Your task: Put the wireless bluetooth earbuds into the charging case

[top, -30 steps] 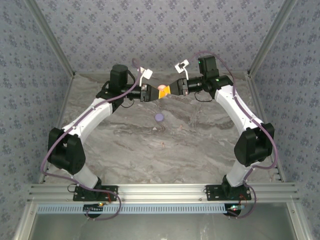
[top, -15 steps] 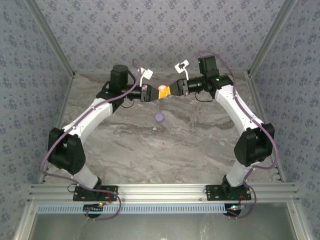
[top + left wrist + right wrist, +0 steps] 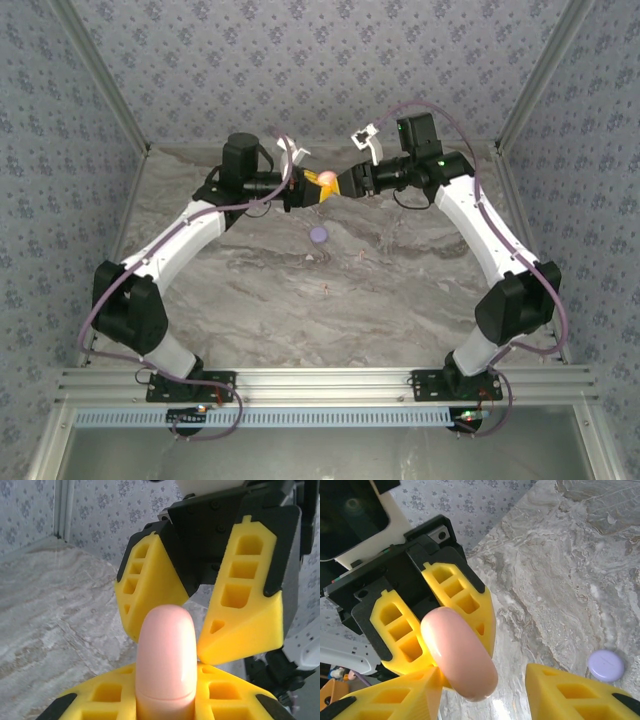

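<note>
Two grippers meet above the grey marble table (image 3: 420, 300): your left gripper (image 3: 316, 185) is clenched on the pale pink rounded plastic charging case (image 3: 165, 660), long axis along its fingers (image 3: 100, 702), domed end pointing at the right gripper (image 3: 342, 182), whose jaws stand released. Open tabletop lies below, lilac round disc (image 3: 318, 234) near centre

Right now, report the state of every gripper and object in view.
pink case: closed, held up off the table
left gripper: shut on pink case
right gripper: open, fingers either side of pink case
lilac case: flat on table, looks closed
earbuds: loose on table, outside both cases
</note>
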